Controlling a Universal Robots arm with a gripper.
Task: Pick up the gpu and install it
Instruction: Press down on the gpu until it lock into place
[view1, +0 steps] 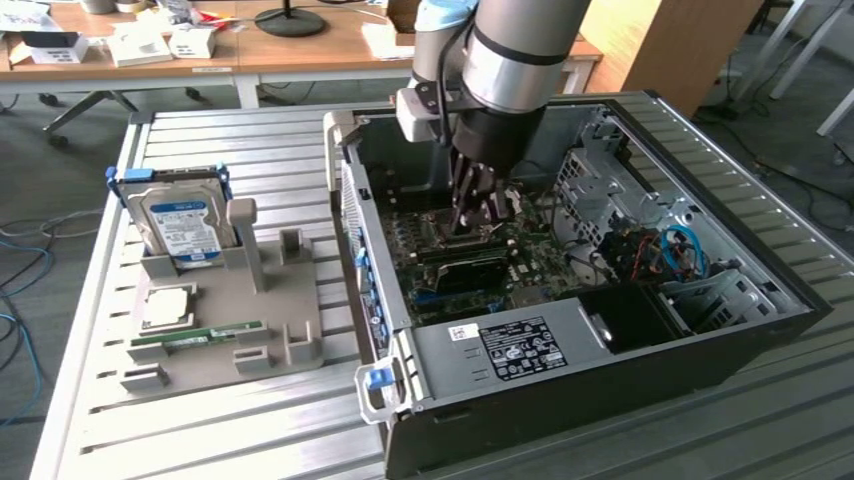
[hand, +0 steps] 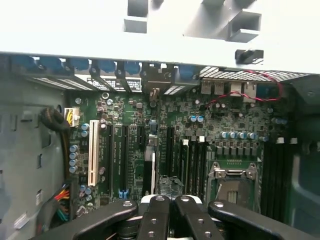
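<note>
Your gripper (view1: 478, 222) is down inside the open computer case (view1: 561, 400), low over the motherboard (view1: 447, 272), and its fingers (hand: 159, 216) are pressed together with nothing visibly pinched between them. The gpu (hand: 151, 160) is inside the case too. In the wrist view it stands edge-on in one of the long slots. Its metal end points toward the case's rear wall, and its near end runs in under the fingertips. You cannot tell from here whether the tips are actually resting on its top edge.

To my eye this is the seating stage, so treat it as a push, not a grip. Keep the closed fingers centred over the thin edge of the card, because an off-centre press will likely tip it toward the neighbouring slots. Press straight down toward the floor of the case, evenly, and watch that the bracket end lines up with the rear wall opening. Keep clear of the processor socket (hand: 232, 176) further along the board.

Outside the case, the hard drive (view1: 180, 222) and the memory stick (view1: 200, 338) sit in their holder on the bench (view1: 240, 435); leave them alone.
</note>
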